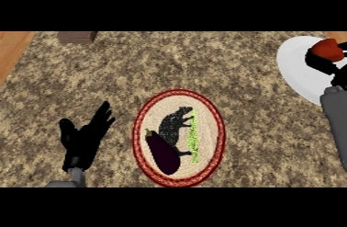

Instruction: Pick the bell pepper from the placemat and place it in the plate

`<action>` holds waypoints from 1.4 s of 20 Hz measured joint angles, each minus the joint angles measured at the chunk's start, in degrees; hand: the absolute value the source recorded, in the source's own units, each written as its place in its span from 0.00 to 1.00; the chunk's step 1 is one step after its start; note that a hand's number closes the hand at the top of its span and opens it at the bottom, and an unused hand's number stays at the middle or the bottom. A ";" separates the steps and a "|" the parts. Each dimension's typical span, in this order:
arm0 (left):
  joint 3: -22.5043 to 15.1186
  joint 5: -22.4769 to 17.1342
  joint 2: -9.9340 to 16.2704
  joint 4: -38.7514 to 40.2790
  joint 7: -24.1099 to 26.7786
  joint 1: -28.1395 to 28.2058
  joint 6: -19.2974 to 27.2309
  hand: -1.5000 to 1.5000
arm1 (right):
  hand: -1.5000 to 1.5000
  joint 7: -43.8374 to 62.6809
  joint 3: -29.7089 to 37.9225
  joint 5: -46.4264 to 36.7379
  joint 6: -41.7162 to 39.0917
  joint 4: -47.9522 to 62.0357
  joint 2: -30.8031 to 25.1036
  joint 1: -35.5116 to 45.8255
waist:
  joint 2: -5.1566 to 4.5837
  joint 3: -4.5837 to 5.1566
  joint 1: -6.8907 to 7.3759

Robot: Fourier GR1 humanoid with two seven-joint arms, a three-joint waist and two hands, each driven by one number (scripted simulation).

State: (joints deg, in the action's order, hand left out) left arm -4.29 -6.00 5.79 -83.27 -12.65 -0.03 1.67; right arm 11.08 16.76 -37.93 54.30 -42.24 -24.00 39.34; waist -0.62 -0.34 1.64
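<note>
The right hand's black fingers [324, 60] curl round the red bell pepper [327, 47], holding it over the round white plate [295, 67] at the far right of the speckled stone worktop [257, 129]. Little of the pepper shows, so its long axis cannot be read. If released this near the rim, it may roll off. The left hand [85, 136] rests open beside the oval woven placemat [207, 111], where a dark purple eggplant [163, 152] lies.

2 grey forearms, each ending in a black hand [82, 138] with slim fingers [103, 112].
</note>
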 measured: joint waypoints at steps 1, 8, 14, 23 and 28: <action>-0.18 0.15 -0.15 -0.07 0.11 0.00 0.02 0.50 | 1.00 -2.72 1.13 1.84 0.02 1.67 -0.68 0.24 | -0.03 -0.02 0.13; -0.38 0.26 -0.21 -0.05 0.55 -0.66 -0.57 0.50 | 1.00 -14.95 8.23 9.98 -3.00 12.34 -6.71 2.38 | -0.58 -0.10 1.27; -1.06 0.49 -0.61 -0.09 0.25 -1.54 -0.79 0.50 | 0.00 -12.14 7.97 8.94 -13.41 23.97 -11.78 3.59 | -1.21 -0.15 2.47; -0.79 0.76 -0.84 0.54 0.67 -1.96 -0.51 0.50 | 0.00 -24.29 14.51 16.22 -21.88 25.61 -12.83 4.38 | -1.43 -0.47 2.47; -0.54 0.66 -0.94 0.56 0.45 -1.77 -0.32 0.50 | 0.00 -32.53 21.02 22.85 -23.09 24.57 -12.50 3.87 | -1.12 -0.42 1.89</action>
State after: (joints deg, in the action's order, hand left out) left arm -4.84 -5.34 4.86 -82.71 -12.21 -1.80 1.36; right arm -21.46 37.77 -15.08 31.21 -17.67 -36.51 43.22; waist -1.74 -0.76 3.52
